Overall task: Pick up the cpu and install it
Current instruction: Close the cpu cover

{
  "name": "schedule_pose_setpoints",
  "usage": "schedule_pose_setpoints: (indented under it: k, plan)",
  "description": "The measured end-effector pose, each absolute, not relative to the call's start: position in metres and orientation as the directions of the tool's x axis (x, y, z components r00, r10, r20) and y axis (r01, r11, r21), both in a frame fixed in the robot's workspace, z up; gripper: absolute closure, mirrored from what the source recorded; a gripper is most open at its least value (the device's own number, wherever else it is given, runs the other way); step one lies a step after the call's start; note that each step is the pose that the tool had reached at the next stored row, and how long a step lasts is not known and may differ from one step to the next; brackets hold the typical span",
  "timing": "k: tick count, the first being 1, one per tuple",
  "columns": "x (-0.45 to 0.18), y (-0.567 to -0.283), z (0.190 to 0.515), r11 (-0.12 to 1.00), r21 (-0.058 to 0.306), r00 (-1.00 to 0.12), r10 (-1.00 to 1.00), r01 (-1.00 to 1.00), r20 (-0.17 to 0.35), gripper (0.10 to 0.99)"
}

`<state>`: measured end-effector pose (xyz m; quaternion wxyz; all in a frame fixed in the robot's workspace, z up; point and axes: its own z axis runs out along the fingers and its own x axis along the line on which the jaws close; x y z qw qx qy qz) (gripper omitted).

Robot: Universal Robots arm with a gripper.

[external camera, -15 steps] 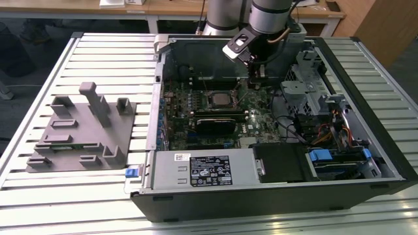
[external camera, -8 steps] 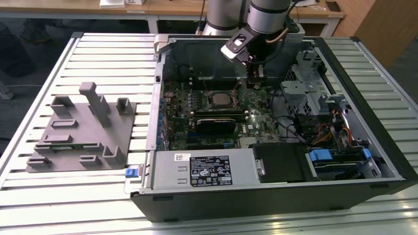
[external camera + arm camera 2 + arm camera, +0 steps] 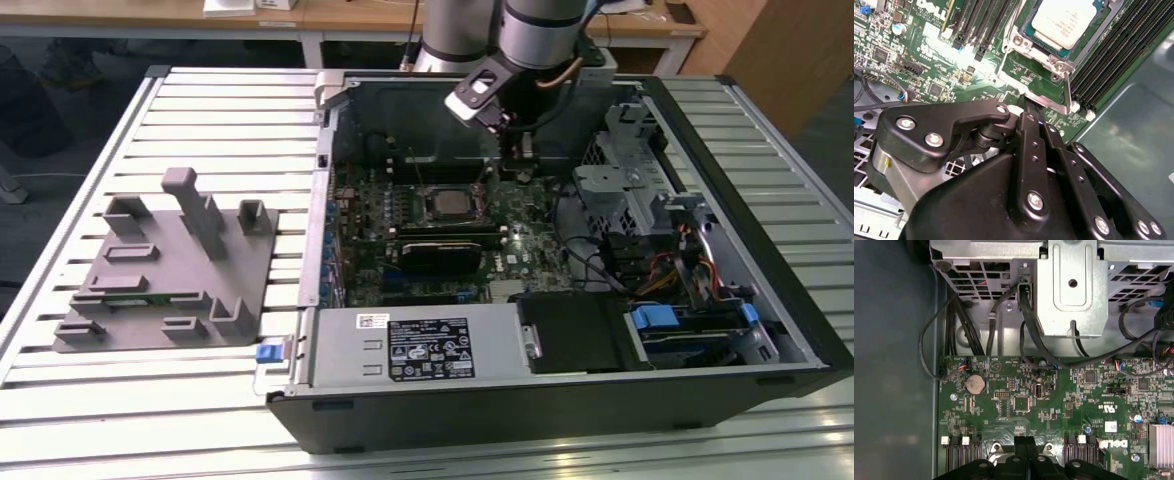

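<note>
Crowding the pinched-together end effector (image 3: 1027, 102) are socket lever (image 3: 1067, 90) and seated cpu (image 3: 1066, 20).

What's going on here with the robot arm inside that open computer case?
A single robot arm reaches into the open computer case, which lies on a slatted table. Its claw is shut, tips together, down close to the green motherboard, just beside the socket frame. The cpu, silvery top up, already sits in that frame, apart from the claw. Nothing can be seen in the claw.
</note>
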<state>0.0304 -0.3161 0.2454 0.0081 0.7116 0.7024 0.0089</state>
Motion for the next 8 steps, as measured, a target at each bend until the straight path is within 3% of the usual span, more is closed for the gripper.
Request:
schedule_pose_setpoints:
  k: [8]
  plan:
    - [0.0249,-0.3161,0.2454,-0.013,0.024,0.013,1.0,1.0,0.001,0.98]
